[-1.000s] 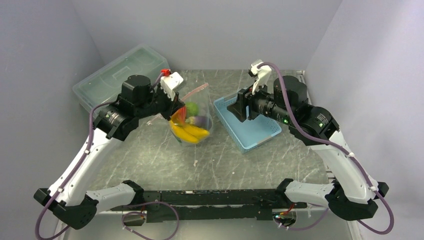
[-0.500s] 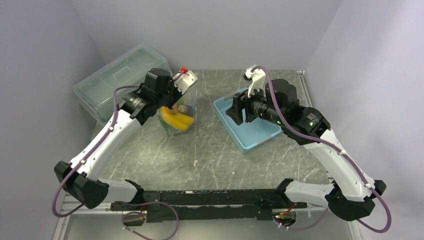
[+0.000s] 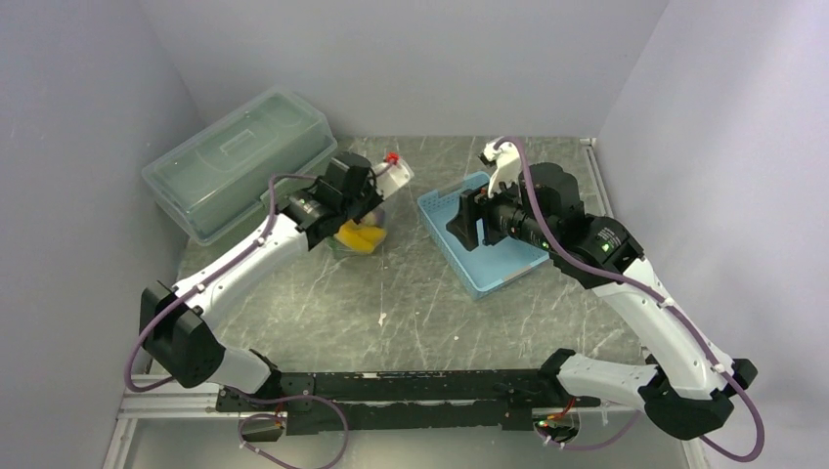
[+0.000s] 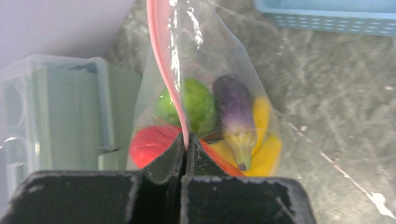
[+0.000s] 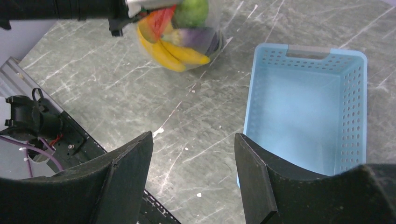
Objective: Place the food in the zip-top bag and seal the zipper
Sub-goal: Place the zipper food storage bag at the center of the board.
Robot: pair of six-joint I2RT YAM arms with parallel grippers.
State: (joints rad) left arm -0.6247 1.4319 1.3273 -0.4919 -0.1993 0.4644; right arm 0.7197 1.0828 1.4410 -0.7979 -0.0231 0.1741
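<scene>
The left hand [image 4: 186, 148] is pinched tight on the pink zipper [image 4: 164, 60] of the zip-top bag [image 4: 210, 70]. The bag hangs just beyond its fingertips, with the food [image 4: 236, 119] bunched at the bottom above the desk [image 4: 336, 107]. A translucent lidded box [image 4: 56, 112] sits close on that hand's left. The right hand [image 5: 192, 144] stands wide and empty. A light-blue basket [image 5: 294, 107] lies beneath it to the right, and the bag is well ahead to its left.

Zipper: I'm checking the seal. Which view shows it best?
Left wrist: the pink zipper shows close up, pinched by the left gripper. Top external hides it behind the arm; right wrist shows the bag, zipper unclear.
</scene>
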